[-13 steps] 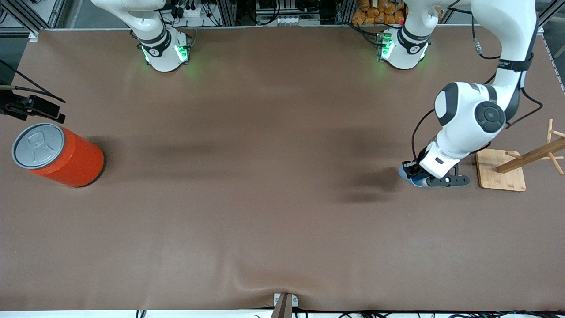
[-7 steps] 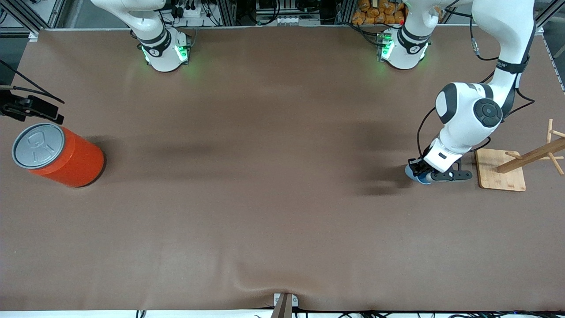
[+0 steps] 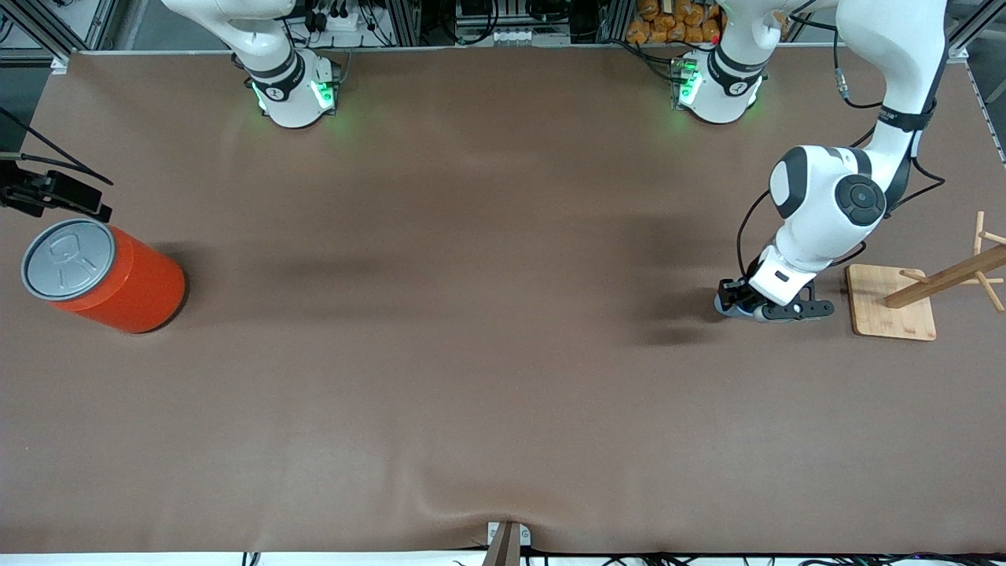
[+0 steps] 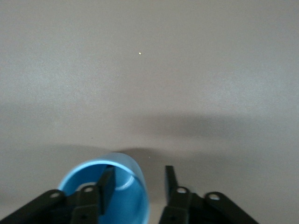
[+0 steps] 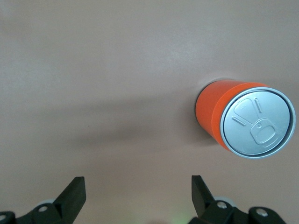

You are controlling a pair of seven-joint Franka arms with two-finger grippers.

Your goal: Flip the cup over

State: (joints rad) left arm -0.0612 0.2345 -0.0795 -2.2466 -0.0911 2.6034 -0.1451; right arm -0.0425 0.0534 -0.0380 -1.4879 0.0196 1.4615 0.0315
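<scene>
Cup: we see the small light-blue cup standing mouth up on the table, toward the left arm's end, just beside the wooden stand.
Right gripper: we find it at the right arm's end of the table, up over bare cloth beside the orange can, jaws spread wide with nothing between them; this arm waits.
Orange can: upright, grey pull-tab lid up.
Left gripper: low at the cup, one finger inside the mouth and the other outside; jaws partly parted astride the wall, which stands between them with a gap showing, so we see no firm grip.
</scene>
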